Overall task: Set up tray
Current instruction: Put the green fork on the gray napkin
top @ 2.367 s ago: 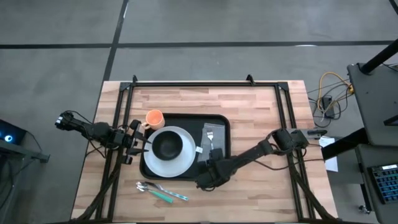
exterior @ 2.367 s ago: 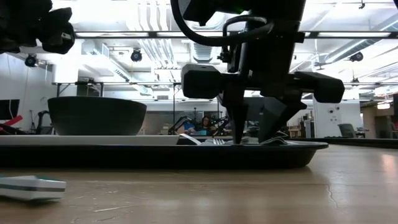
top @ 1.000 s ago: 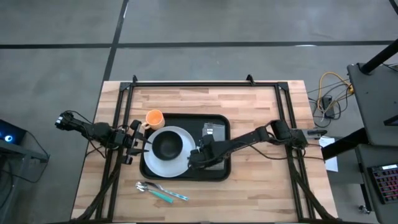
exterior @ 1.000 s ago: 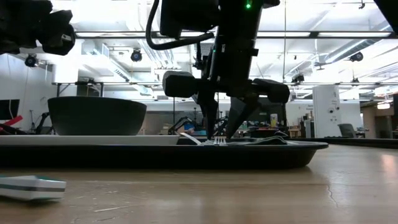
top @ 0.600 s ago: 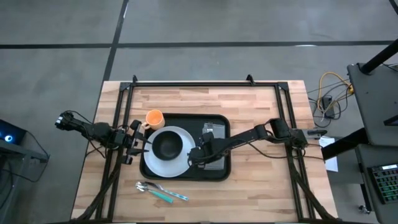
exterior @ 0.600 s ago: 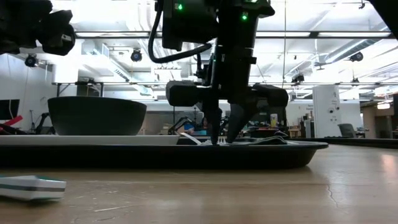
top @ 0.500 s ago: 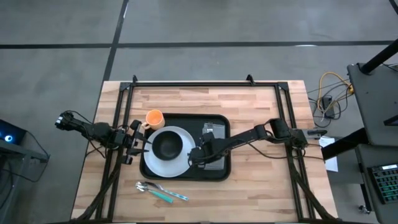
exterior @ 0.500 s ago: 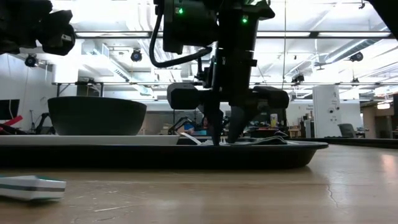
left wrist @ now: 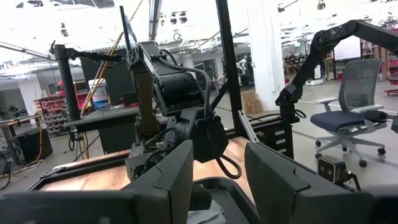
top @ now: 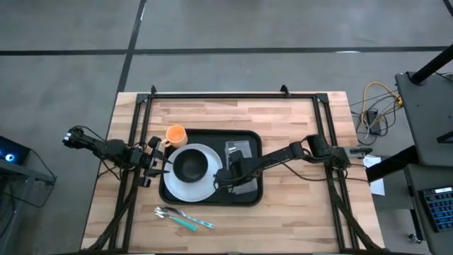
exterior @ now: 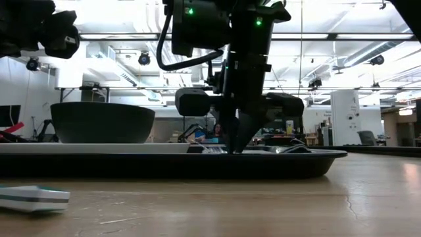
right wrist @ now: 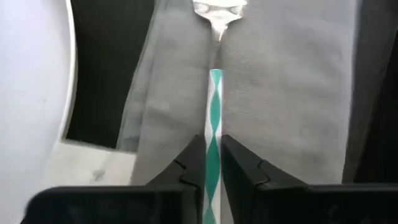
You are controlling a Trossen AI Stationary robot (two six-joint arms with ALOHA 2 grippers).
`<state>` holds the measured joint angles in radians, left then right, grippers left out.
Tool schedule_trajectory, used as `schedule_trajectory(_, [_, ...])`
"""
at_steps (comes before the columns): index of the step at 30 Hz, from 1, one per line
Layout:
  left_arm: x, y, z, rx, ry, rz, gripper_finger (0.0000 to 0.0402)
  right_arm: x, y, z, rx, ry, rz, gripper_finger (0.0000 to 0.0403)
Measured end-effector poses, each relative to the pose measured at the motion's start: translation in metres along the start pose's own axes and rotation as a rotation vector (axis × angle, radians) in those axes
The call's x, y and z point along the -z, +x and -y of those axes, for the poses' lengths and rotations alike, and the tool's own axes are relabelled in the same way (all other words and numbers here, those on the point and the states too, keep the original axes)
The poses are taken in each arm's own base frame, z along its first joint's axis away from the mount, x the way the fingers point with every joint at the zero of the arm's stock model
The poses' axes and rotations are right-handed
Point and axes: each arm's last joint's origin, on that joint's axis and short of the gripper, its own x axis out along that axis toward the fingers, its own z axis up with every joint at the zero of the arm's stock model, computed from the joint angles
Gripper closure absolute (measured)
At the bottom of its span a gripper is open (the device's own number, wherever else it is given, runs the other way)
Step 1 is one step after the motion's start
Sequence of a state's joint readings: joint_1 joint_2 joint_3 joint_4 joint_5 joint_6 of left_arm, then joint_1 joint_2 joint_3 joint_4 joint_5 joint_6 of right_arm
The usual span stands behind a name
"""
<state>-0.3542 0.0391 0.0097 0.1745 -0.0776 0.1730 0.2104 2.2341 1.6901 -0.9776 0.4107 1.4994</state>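
Observation:
The black tray lies mid-table and carries a white plate with a dark bowl and, on its right part, a folded grey napkin. A fork with a teal-and-white handle lies on the napkin. My right gripper stands over the napkin's near part, shut on the fork's handle. My left gripper waits open at the tray's left rim. An orange cup stands at the tray's far left corner. My right gripper pinches the fork's teal-and-white handle between its two fingertips, one on each long side. The fingers come from above, pointing down. The fork lies flat on the napkin, its head away from the fingers.
A spoon and a teal-handled knife lie on the wood near the table's near edge, left of centre; the knife's handle also shows in the low view. A black frame borders the table's far and side edges.
My right gripper has gone a little toward the table's far edge over the napkin. Its fingers, wide apart a second ago, have shut on the fork's handle. The fork has shifted slightly on the napkin.

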Motion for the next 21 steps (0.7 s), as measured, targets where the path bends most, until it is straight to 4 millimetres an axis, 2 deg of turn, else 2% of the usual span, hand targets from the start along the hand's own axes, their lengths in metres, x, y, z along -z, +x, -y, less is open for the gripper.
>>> schedule_trajectory(5, [0.000,0.000,0.000,0.000,0.000,-0.003,0.0275,0.004,-0.002,-0.001,-0.006,0.006,0.008,0.0394])
schedule_trajectory(21, [0.001,0.000,0.000,0.001,0.001,-0.011,0.0275,0.007,-0.011,-0.002,-0.001,0.006,-0.008,0.0395])
